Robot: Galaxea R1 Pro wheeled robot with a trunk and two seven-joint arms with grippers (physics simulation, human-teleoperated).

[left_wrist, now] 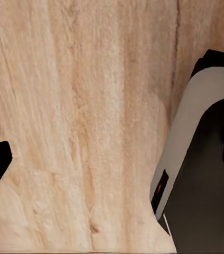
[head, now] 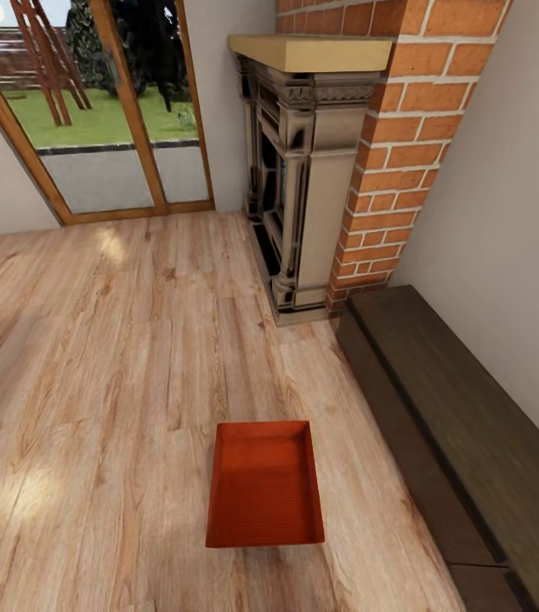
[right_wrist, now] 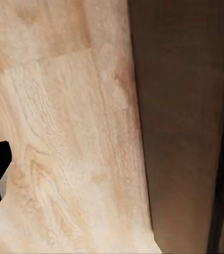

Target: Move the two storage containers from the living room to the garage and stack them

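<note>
One storage container [head: 264, 484] sits on the pale wood-plank floor [head: 99, 365] of the living room, open side up, near the bottom of the head view and just beside the long dark wooden bench [head: 465, 425] that runs along the right-hand wall. Beyond it stand a dark fireplace [head: 299, 187] set against a brick chimney [head: 405, 136], and a glazed door [head: 108, 110] giving onto grass. The container has a flat ribbed bottom and four low, plain walls with nothing inside.

As a judgement, it looks rigid and light — a thin-walled empty tray that should keep its shape when lifted, though the smooth walls could slip under a weak pinch. Being wide, it probably suits a two-arm hold: one set of jaws on each of the two long side walls, near their middles, so it stays level. The wall facing the bench leaves less room for an arm than the open side.

The wrist views look down on plank floor; the left one also takes in a grey-white and black part of the robot's own body [left_wrist: 196, 132], the right one the dark bench [right_wrist: 186, 116]. A black tip shows at the edge of each, but I cannot tell how far either pair of jaws is open, nor see anything held.
</note>
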